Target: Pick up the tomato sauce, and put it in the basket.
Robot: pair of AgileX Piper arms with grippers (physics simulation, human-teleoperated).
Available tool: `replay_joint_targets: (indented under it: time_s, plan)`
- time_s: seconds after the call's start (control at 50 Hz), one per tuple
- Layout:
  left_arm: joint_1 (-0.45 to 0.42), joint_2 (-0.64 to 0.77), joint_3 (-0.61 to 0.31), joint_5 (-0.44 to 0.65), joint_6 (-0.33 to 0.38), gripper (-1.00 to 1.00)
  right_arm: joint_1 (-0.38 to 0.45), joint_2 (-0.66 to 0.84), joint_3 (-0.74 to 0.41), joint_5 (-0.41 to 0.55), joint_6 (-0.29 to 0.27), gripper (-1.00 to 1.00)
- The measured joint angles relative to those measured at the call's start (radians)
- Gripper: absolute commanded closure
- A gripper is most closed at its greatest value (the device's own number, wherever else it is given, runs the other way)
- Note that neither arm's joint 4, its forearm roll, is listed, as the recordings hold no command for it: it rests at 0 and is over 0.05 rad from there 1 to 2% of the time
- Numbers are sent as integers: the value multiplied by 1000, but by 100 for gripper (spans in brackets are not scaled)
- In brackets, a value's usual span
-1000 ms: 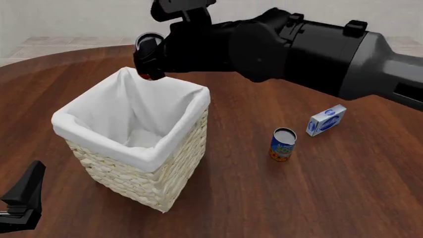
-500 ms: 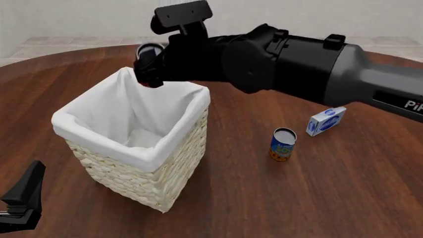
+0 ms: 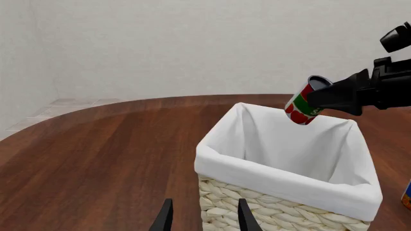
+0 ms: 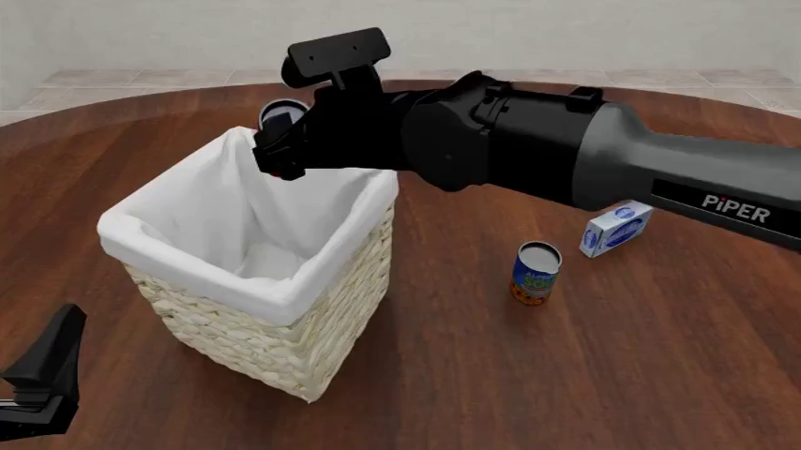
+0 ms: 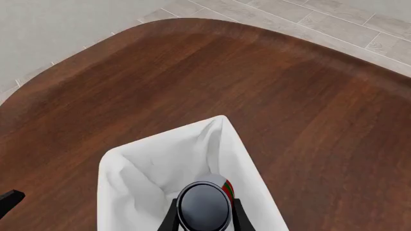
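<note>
Tomato sauce (image 3: 303,105) hangs tilted in the right gripper (image 5: 204,211), its fingers clamped on either side of the can, just above the far corner of the basket (image 4: 269,281), at about 12 o'clock on its rim. The left gripper (image 3: 203,217) sits low near the basket's 7 o'clock side, fingers narrowly parted, holding nothing. A blue-and-orange can (image 4: 535,273) and a blue-white box (image 4: 618,227) stand off at 3 o'clock

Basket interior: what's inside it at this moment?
Only the white liner shows inside the basket; nothing rests on the visible floor. The tomato sauce hangs tilted above the far rim in the right pincer. The near walls hide part of the bottom.
</note>
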Motion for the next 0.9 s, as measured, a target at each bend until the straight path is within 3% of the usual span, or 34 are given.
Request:
replay_joint_targets:
  time_s: [0.9]
  plan:
    - [0,0,0,0,0,-100,27,69,-4,-52,28,100]
